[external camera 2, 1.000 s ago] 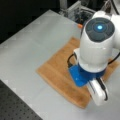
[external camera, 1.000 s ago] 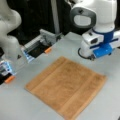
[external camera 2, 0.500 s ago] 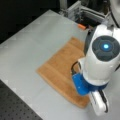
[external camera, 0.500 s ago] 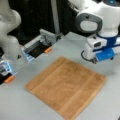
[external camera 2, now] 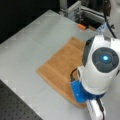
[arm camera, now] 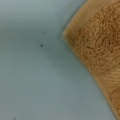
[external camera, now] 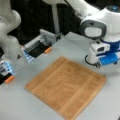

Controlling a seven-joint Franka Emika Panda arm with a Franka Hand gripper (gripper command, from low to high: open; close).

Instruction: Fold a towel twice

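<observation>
Above the towel's corner at a front view's right, the Panda arm's wrist and blue-and-white hand [external camera: 103, 56] hang low over the grey table [external camera: 75, 40]; the gripper's fingertips are hidden behind the hand housing in both front views and do not appear in the wrist view, so whether the fingers are spread or pressed together cannot be told. In a front view the same hand [external camera 2: 83, 93] sits over the towel's edge nearest that view's bottom, the arm's rounded white joint with a lit blue dot [external camera 2: 104, 58] covering part of the cloth. The wrist view shows one rounded corner of the towel [arm camera: 100, 47] lying on the table surface [arm camera: 32, 70], its terry pile visible and a flat hem along the edge. The towel [external camera: 67, 87] lies flat, fully spread and unfolded, as a tan, roughly square sheet turned diagonally, with faint stripe bands parallel to its edges; it is also seen in a front view [external camera 2: 60, 67]. Farther out, a second white arm [external camera: 8, 27] stands at a front view's left, beside a metal fixture [external camera: 42, 41] with orange tabs [external camera: 47, 50].
</observation>
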